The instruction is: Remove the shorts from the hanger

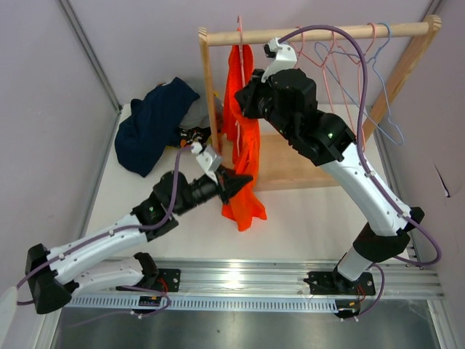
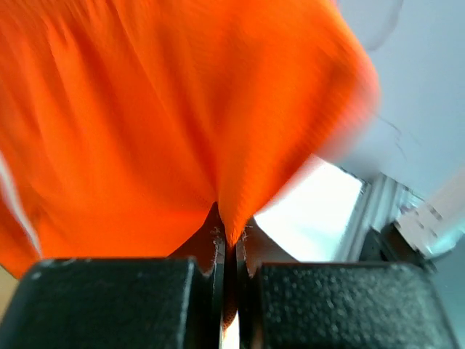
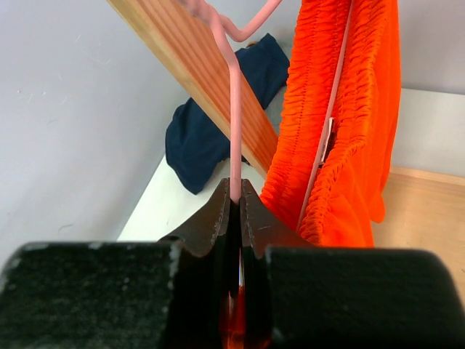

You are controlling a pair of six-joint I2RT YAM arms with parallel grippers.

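The bright orange shorts (image 1: 242, 138) hang from a pink hanger (image 1: 239, 43) on the wooden rail (image 1: 320, 32) and end well above the table. My left gripper (image 1: 243, 179) is shut on the lower part of the orange shorts (image 2: 160, 123). My right gripper (image 1: 247, 98) is shut on the pink hanger wire (image 3: 235, 123), with the orange waistband (image 3: 341, 109) just to its right. Navy blue shorts (image 1: 152, 123) lie in a heap at the back left, with grey fabric (image 1: 195, 113) and a patterned piece (image 1: 192, 135) beside them.
Empty pink and blue hangers (image 1: 363, 65) hang at the right end of the rail. The rack's wooden base (image 1: 294, 163) and upright post (image 1: 209, 87) stand mid-table. Grey walls close both sides.
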